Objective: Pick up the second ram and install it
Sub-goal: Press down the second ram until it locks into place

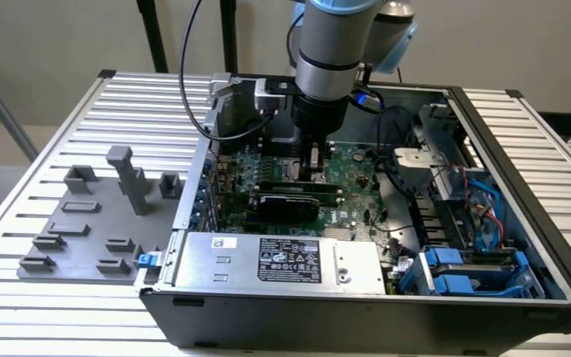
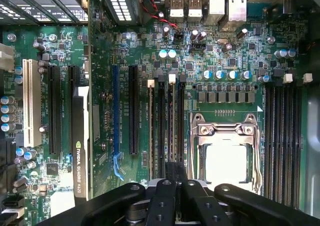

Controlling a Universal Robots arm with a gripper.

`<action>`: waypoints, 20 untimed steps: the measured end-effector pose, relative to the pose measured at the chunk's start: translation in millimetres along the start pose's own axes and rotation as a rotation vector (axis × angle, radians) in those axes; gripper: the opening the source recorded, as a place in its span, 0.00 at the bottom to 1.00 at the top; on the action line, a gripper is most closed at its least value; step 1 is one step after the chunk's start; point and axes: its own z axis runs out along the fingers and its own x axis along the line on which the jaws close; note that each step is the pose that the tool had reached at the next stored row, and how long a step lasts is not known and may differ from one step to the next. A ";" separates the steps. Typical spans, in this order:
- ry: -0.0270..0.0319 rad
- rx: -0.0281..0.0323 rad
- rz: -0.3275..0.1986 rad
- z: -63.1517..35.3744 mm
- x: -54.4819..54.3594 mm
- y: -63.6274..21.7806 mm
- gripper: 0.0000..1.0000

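Note:
The second ram [image 2: 171, 117] is a thin stick standing edge-up in a memory slot of the green motherboard [image 2: 225, 60], with a white latch at its far end. One slot over, another such stick [image 2: 150, 121] stands the same way. My gripper [image 2: 175, 170] is shut, its dark fingers pressed together right over the near end of the second ram. Whether they touch it I cannot tell. In the exterior view the gripper [image 1: 314, 169] reaches straight down into the open computer case [image 1: 365, 312], onto the middle of the motherboard [image 1: 357, 167].
A graphics card [image 2: 80, 151] stands beside the memory slots, and the open CPU socket [image 2: 225, 158] lies on their other side. On the exterior view's left a grey holder plate [image 1: 87, 223] with upright blocks rests on the slatted table. Power supply [image 1: 276, 260] and blue drive bays [image 1: 464, 271] line the case's near side.

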 end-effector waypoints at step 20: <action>-0.0001 0.0056 0.000 5.9 0.1 8.4 0.11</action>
